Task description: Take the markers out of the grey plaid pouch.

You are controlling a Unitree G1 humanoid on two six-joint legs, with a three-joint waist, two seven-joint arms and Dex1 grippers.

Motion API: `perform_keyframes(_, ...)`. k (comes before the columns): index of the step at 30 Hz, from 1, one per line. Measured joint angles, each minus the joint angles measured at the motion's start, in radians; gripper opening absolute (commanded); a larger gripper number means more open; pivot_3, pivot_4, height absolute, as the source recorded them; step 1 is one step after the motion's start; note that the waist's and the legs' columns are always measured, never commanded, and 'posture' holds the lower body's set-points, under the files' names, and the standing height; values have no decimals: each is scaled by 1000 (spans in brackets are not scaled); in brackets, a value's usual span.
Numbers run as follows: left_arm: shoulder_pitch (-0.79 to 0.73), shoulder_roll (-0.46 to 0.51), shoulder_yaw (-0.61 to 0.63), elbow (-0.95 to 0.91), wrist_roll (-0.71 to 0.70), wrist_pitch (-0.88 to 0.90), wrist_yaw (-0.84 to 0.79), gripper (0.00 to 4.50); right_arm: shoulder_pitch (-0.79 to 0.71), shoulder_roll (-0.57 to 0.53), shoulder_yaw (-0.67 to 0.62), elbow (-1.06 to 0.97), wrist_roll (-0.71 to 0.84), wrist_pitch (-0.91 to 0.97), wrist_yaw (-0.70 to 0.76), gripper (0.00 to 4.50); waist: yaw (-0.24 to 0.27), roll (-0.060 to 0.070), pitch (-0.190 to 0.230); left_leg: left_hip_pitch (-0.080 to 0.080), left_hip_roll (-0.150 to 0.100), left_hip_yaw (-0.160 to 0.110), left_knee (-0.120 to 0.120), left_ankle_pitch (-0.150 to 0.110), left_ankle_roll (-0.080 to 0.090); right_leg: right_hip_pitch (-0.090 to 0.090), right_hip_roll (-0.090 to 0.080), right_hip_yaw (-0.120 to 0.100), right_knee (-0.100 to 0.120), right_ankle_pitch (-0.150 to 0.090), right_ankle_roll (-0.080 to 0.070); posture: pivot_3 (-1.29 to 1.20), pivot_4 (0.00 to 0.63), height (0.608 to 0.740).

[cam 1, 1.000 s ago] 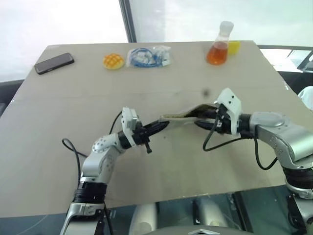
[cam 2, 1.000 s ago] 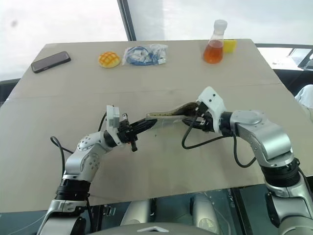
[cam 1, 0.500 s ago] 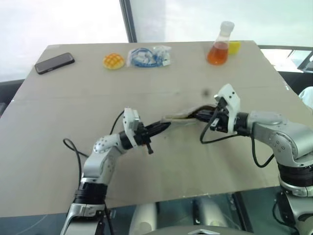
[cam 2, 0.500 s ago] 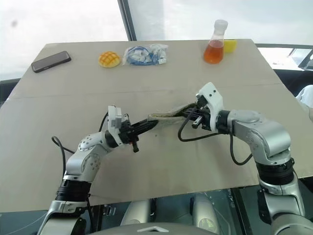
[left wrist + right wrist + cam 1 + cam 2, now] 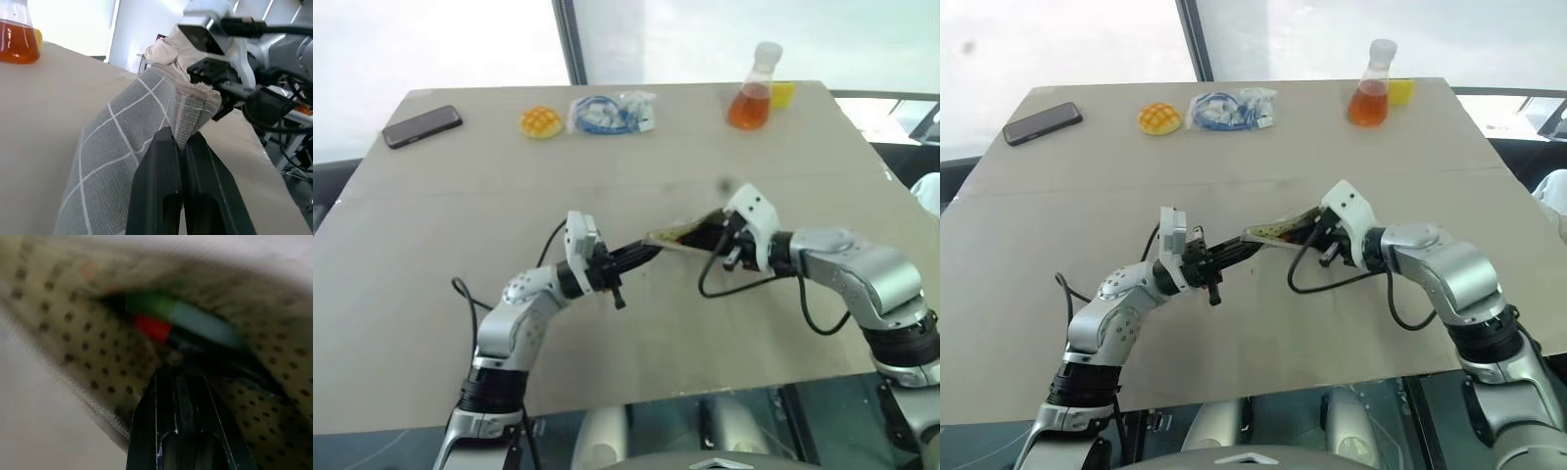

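Step in hand: extraction, judged just begun. Grey plaid pouch [image 5: 122, 147] lifted mid-table, well short of flask [image 5: 750, 98]. Left gripper [image 5: 178, 142] clamped on pouch edge. Right gripper [image 5: 178, 377] inside pouch mouth, fingers together, seemingly on markers [image 5: 176, 323]; grip uncertain. Markers, green and red tips, lying against dotted olive lining. Next, judged: steady pull outward, pouch held firm.
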Motion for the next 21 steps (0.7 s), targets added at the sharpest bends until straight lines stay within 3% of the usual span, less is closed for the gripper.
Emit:
perform_keyframes(3,-9,7,40,-16,-198,196,13,0,18,-114,-8,-122,42,15,71,36,-2,0,1,0,0,0,0,0,0,0,0,0,0,0,0,0,150,740)
perform_keyframes(7,-1,26,57,-18,-291,312,12,0,17,-200,-30,-198,67,43,114,36,-4,0,1,1,0,0,0,0,0,0,0,0,0,0,0,0,150,740)
perform_keyframes(13,63,23,-15,29,-105,150,-27,0,6,-229,163,-193,-74,-40,99,36,-3,-1,0,2,0,0,0,0,0,0,0,0,-1,0,0,0,150,740)
perform_keyframes(15,75,15,-28,48,-67,108,-44,0,12,-219,207,-175,-111,-65,91,545,0,-1,1,0,0,1,0,0,0,-1,-1,0,-1,0,0,0,150,740)
perform_keyframes(16,78,12,-31,54,-55,86,-53,0,15,-211,214,-168,-124,-74,90,581,0,-1,1,0,0,1,0,0,0,-1,-1,0,-1,0,0,0,150,740)
perform_keyframes(17,80,8,-34,61,-41,61,-63,0,17,-200,221,-160,-139,-86,87,1246,0,-1,1,0,0,1,0,0,0,-1,-1,0,-1,0,0,0,150,740)
perform_keyframes(18,83,5,-35,64,-32,48,-69,0,19,-192,223,-158,-148,-93,84,1431,0,-1,0,1,0,1,0,0,0,-1,-1,0,-1,0,0,0,150,740)
perform_keyframes(21,88,-1,-34,83,-14,6,-90,0,28,-157,224,-156,-180,-97,52,1431,-1,-1,0,1,0,1,0,0,0,-2,-1,0,-1,0,0,0,150,740)
